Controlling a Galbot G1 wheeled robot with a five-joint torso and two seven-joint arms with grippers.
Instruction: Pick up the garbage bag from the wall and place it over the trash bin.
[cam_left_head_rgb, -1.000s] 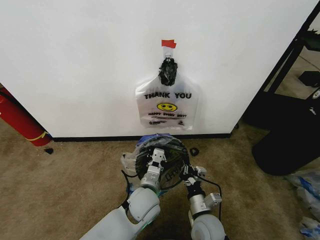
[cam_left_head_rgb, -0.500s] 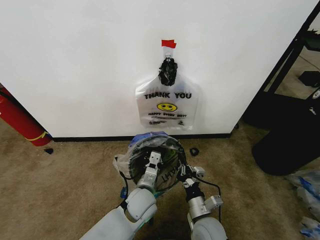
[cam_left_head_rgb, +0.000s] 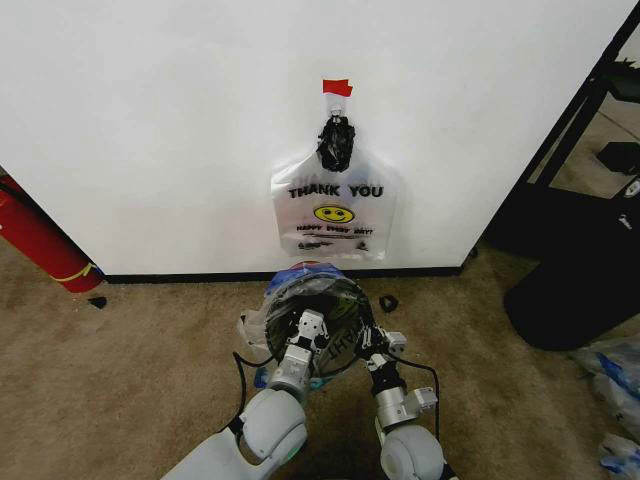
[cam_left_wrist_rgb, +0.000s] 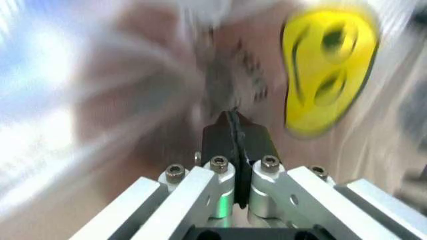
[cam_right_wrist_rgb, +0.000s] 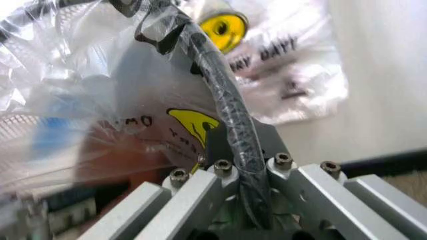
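Both my claws were clamped on the garbage bag (cam_left_head_rgb: 300, 305), draped over the trash bin (cam_left_head_rgb: 345, 295) below the wall (cam_left_head_rgb: 150, 120): left gripper (cam_left_head_rgb: 312, 325) pinched film inside the near rim, right gripper (cam_left_head_rgb: 372, 343) gripped bag and rim together beside it.

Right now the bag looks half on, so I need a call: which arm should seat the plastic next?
Probably right: the right gripper is clamped on the trash bin rim through the garbage bag. The left gripper pinches only film.
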